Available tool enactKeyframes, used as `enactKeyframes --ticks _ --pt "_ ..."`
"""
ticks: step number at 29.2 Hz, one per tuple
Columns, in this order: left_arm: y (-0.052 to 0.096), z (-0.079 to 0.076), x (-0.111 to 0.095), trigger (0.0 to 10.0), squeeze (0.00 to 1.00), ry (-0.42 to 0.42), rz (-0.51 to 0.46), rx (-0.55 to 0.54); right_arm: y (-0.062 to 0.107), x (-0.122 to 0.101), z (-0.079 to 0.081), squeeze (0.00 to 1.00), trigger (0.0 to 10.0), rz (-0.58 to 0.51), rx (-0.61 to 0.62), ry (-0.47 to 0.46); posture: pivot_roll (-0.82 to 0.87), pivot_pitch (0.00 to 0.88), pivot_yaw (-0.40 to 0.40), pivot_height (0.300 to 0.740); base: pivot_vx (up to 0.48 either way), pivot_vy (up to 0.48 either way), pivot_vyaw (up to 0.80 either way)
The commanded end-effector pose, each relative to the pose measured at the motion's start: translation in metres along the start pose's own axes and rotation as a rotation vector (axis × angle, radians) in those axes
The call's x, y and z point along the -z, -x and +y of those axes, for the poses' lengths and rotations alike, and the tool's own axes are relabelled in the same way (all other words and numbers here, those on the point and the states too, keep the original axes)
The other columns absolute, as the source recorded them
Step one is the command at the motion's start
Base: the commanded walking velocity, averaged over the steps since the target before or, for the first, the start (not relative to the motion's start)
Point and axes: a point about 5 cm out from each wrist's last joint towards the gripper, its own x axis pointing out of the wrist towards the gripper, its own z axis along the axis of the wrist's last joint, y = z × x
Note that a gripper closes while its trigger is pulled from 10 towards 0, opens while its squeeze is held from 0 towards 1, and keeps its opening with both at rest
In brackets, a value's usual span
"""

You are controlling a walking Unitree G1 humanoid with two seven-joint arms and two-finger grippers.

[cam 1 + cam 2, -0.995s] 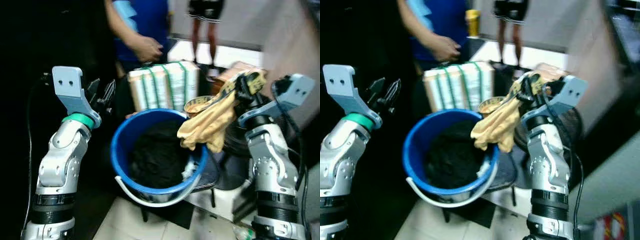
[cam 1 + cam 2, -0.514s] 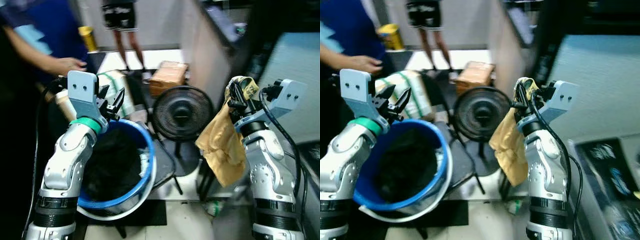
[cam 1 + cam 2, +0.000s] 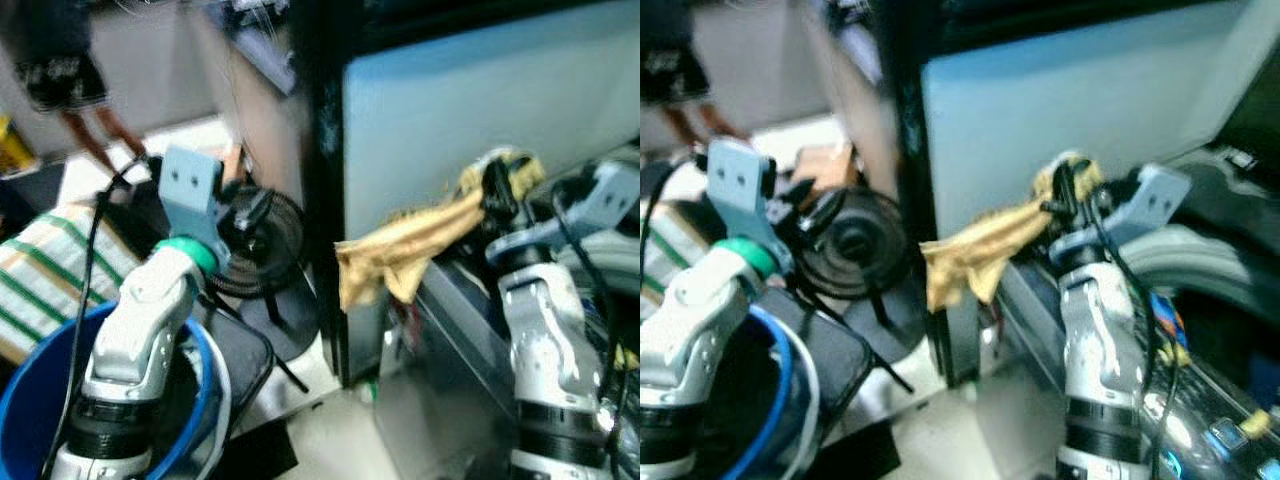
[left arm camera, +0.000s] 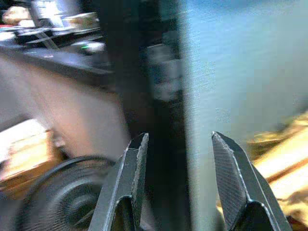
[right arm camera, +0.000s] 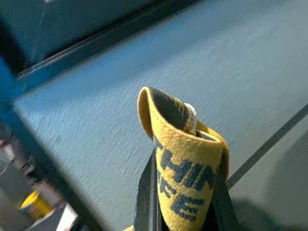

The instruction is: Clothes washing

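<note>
1. The right gripper (image 3: 492, 185) is clamped on a yellow garment (image 3: 400, 255) — held raised beside a pale blue panel (image 3: 470, 90).
2. The left gripper (image 4: 178, 163) is spread apart, empty — near a black fan (image 3: 262, 250).
3. A blue bucket (image 3: 25, 410) sits low at the left.

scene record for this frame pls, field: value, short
right gripper: shut on yellow garment, held up before a pale blue panel
garment: trails toward robot's left, waistband with dark lettering pinched between the fingers
left gripper: open, holding nothing
blue bucket: low on robot's left, dark contents
floor fan: beyond left arm
image: motion blurred
</note>
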Motion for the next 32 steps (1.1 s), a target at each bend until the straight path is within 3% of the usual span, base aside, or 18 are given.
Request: enactKeyframes --ticks 1,11,12,15,21,32 --pt "0.001 0.008 -0.004 10.0 0.00 -0.002 -0.005 -0.027 -0.012 -0.018 0.015 0.00 10.0 -0.077 -0.040 -0.001 0.11 0.000 0.159 0.740 0.000 0.000 -0.80" --pt "0.000 0.010 -0.008 10.0 0.00 0.000 -0.012 -0.039 -0.032 -0.038 0.020 0.00 10.0 -0.135 -0.039 0.098 0.11 0.000 0.152 0.740 0.000 0.000 -0.80" --pt "-0.001 0.010 -0.013 10.0 0.00 -0.007 -0.029 -0.034 -0.041 -0.048 0.026 0.00 10.0 -0.162 -0.060 0.132 0.11 0.000 0.141 0.740 0.000 0.000 -0.80" --pt "0.001 0.010 -0.014 10.0 0.00 -0.002 -0.037 -0.037 -0.048 -0.055 0.034 0.00 10.0 -0.171 -0.094 0.156 0.11 0.000 0.141 0.740 0.000 0.000 -0.80" --pt "0.004 0.010 -0.012 10.0 0.00 0.009 -0.031 -0.046 -0.054 -0.050 0.048 0.00 10.0 -0.121 -0.155 0.191 0.11 0.000 0.127 0.740 0.000 0.000 -0.80" --pt "0.005 0.011 -0.013 10.0 0.00 0.030 -0.047 -0.064 -0.056 -0.040 0.047 0.00 10.0 -0.053 -0.170 0.225 0.11 0.000 0.109 0.740 0.000 0.000 -0.80"
